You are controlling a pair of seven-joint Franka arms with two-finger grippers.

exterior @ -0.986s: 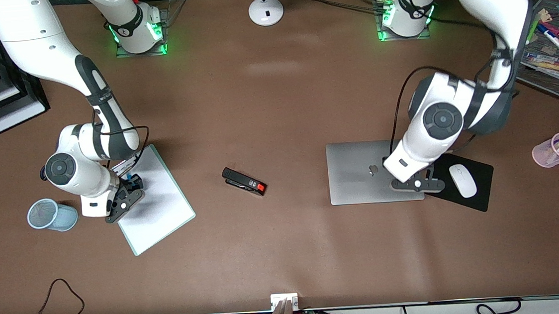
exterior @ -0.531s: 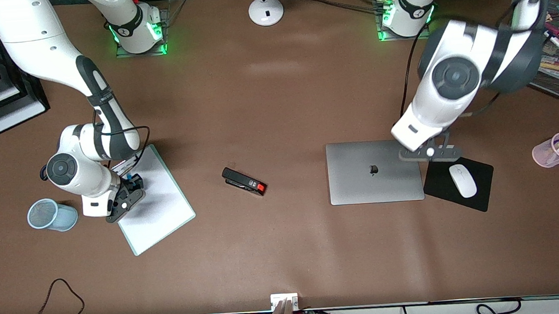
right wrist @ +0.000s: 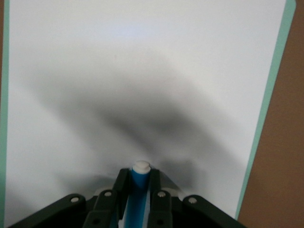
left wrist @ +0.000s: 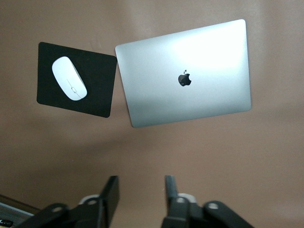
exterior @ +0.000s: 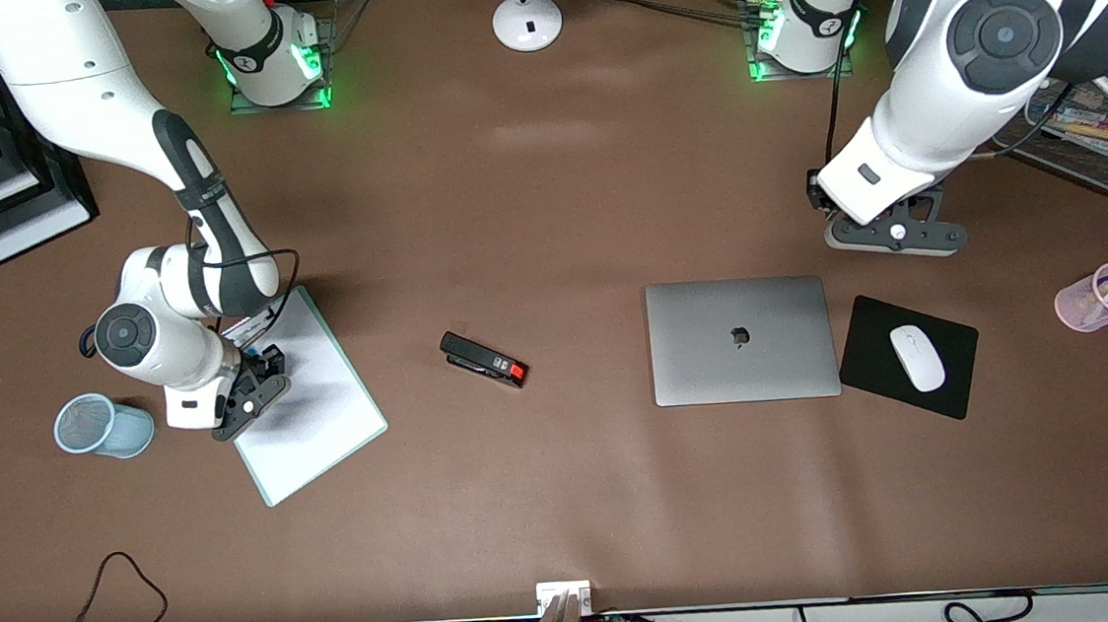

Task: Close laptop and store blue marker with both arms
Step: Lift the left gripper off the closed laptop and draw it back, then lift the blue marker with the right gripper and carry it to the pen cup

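1 of 2 steps looks done: laptop (exterior: 742,339) lies closed on the table (exterior: 569,507) beside the mousepad (exterior: 909,356); left tool (exterior: 894,237), fingers apart, hangs over bare table; right tool (exterior: 249,399) clamps the marker (right wrist: 139,190) over the whiteboard (exterior: 310,409); storing remains.

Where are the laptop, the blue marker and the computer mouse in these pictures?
laptop (exterior: 742,339): front view, middle of its shut lid, at the logo.
blue marker (right wrist: 138,192): right wrist view, blue barrel, held in the right claw.
computer mouse (exterior: 917,358): front view, middle of its white shell.
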